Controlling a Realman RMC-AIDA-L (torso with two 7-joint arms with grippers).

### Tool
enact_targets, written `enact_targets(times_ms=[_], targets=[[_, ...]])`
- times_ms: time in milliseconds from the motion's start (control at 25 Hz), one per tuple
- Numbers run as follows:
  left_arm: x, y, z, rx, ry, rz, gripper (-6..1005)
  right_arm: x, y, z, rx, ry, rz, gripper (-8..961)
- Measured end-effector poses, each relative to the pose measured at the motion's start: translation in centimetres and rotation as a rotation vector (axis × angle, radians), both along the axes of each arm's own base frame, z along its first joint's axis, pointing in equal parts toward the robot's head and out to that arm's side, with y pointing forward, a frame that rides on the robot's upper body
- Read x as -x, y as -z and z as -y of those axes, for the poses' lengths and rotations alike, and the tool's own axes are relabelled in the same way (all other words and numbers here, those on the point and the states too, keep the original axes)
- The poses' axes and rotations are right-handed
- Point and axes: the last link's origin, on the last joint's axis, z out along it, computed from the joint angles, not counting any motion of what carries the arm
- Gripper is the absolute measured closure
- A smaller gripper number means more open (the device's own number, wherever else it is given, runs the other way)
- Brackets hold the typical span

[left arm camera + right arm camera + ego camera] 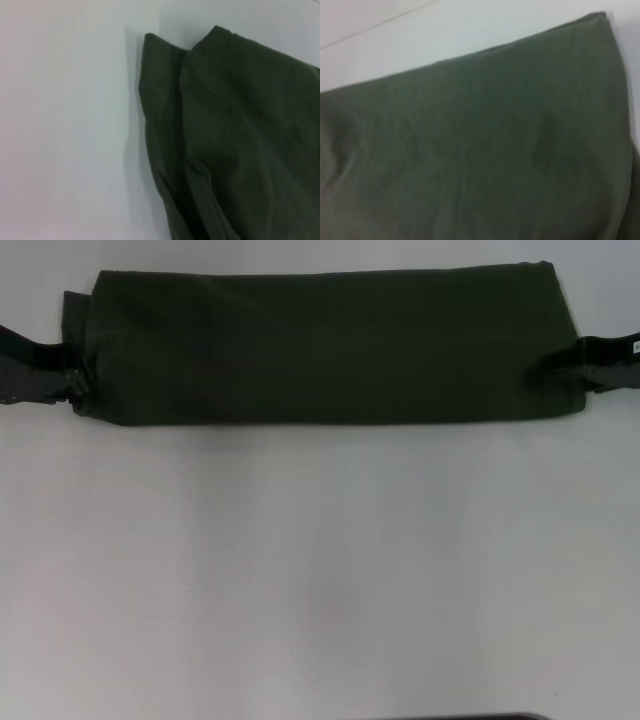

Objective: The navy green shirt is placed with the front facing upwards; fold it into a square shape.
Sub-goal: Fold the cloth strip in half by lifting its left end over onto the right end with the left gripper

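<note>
shirt: the navy green shirt [320, 348] is lying across the far part of the white table [320, 570] as one long, narrow band, already folded lengthwise, running from the robot's left to its right.
shirt surface: plain dark olive cloth is facing up; the layers are showing stacked at the left end in the left wrist view [235, 140], and one smooth panel is filling the right wrist view [485, 150].
left gripper: the left gripper [72, 383] is reaching in from the left edge and meeting the band's left end near its nearer corner; whether its fingers are spread or pinching the cloth i cannot tell.
right gripper: the right gripper [560, 367] is coming in from the right and touching the band's right end about midway up; its fingers look sunk into the cloth, but pinched or parted i cannot tell.
step in hand: judging by the band shape, the lengthwise folds are looking done, and both arms are setting up at the two short ends to pull the band nearer.
next move: it is likely calling for both ends being held and the whole band being drawn toward the robot, without the layers sliding apart.
writing: no letters, brand or neck label are showing in any view.
</note>
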Motion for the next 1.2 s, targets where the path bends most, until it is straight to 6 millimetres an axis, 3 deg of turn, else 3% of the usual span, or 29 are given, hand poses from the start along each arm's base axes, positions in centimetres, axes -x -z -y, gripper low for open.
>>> enact_targets(times_ms=[120, 560, 720, 1000, 1200], targets=[[0.0, -0.1, 0.0, -0.001, 0.0, 0.0, 940, 0.0, -0.3, 0.0, 0.005, 0.002, 0.001, 330], [-0.1, 0.1, 0.1, 0.008, -0.001, 0.003, 939, 0.2, -0.4, -0.1, 0.029, 0.011, 0.017, 575], [-0.1, 0.0, 0.3, 0.02, -0.003, 0.007, 939, 0.1, -1.0, 0.0, 0.036, 0.019, 0.016, 737], [-0.9, -0.1, 1.4, 0.13, 0.018, 0.025, 941, 0.8, -1.3, 1.4, 0.186, 0.025, 0.047, 943], [-1.2, -0.4, 2.9, 0.206, 0.02, 0.042, 941, 1.2, -1.5, 2.9, 0.286, 0.028, 0.083, 943]])
